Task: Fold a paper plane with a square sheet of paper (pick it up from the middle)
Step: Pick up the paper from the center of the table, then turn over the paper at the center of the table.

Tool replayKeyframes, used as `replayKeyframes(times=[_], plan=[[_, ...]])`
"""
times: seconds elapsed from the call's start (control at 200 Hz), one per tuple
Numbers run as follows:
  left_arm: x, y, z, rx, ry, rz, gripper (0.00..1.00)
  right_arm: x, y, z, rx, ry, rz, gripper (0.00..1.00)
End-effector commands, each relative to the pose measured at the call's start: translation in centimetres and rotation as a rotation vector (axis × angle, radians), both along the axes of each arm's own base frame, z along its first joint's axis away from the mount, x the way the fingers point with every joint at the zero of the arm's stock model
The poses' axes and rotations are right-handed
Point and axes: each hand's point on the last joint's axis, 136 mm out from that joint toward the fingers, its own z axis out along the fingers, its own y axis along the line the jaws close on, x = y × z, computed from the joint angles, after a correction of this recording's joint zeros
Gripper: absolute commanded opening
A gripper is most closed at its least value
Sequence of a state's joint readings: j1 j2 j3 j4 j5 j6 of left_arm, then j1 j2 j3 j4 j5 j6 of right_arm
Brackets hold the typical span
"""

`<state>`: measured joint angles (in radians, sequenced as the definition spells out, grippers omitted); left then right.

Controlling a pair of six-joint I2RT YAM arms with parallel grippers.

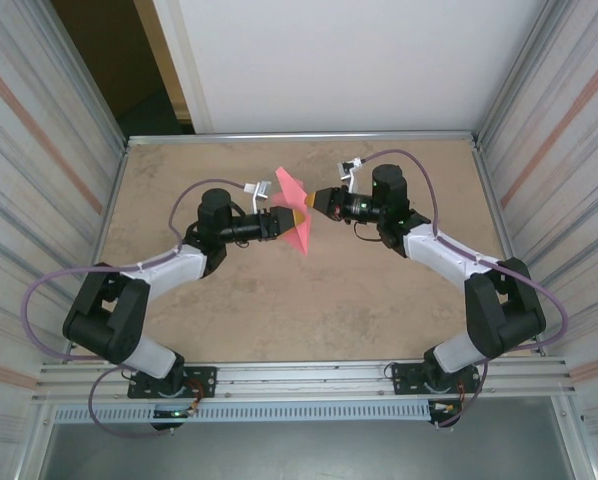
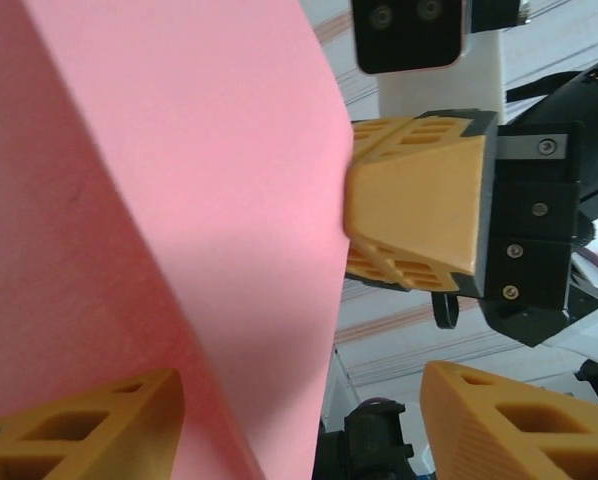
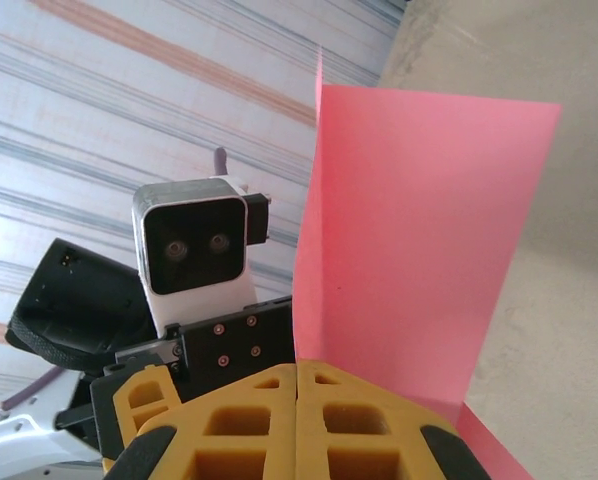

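- table [image 1: 299,320]: tan top, sits well below both grippers.
- left arm [image 1: 159,275] and right arm [image 1: 459,265]: both bent inward, so the two tips meet nose to nose over the far middle of the table.
- sheet [image 1: 287,185]: pink-red, up in the air right between the two grippers and standing on edge, not lying flat. seen from the right wrist it comes straight up out of that gripper's fingertips. there's a sharp crease running up one side, and a wide flat panel leans off to the other. in the left wrist view the sheet [image 2: 179,200] slants down across the gap between that gripper's fingers.
- right gripper [image 3: 297,385]: jaws pressed tight together, pinching the sheet's lower edge. from the left wrist you can see its yellow fingers [image 2: 419,200] biting the sheet's side edge, so it's the one carrying the paper.
- left gripper [image 2: 299,395]: jaws stand well apart with the sheet passing between them, so it's not pinching anything. the sheet runs much closer to one finger [image 2: 89,425] than the other [image 2: 519,420]. can't tell if it actually touches the near one.
- left wrist camera [image 3: 194,245]: white box with a black face, just past the sheet's crease as seen from the right gripper.
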<state>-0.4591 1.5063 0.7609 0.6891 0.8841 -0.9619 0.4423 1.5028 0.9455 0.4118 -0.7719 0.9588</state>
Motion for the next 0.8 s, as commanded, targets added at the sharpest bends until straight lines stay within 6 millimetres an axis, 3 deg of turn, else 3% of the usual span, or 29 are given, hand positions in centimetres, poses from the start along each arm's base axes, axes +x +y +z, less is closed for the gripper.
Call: replayKeyframes(times=[0.0, 0.521, 0.606, 0.792], plan=[[-0.5, -0.6, 3.1, -0.072, -0.104, -0.054, 0.59, -0.5, -0.2, 2.3, 0.067, -0.028, 0.021, 0.02], [0.0, -0.1, 2.5, -0.043, -0.089, 0.0, 0.24, -0.4, -1.1, 1.5, 0.062, -0.006, 0.001, 0.08], [0.2, 0.0, 2.3, -0.038, -0.082, 0.01, 0.19, -0.4, -1.3, 1.2, 0.055, 0.003, -0.007, 0.16], [0.9, 0.6, 0.8, 0.018, -0.061, 0.046, 0.12, 0.2, -3.7, -0.7, -0.054, 0.038, -0.113, 0.45]])
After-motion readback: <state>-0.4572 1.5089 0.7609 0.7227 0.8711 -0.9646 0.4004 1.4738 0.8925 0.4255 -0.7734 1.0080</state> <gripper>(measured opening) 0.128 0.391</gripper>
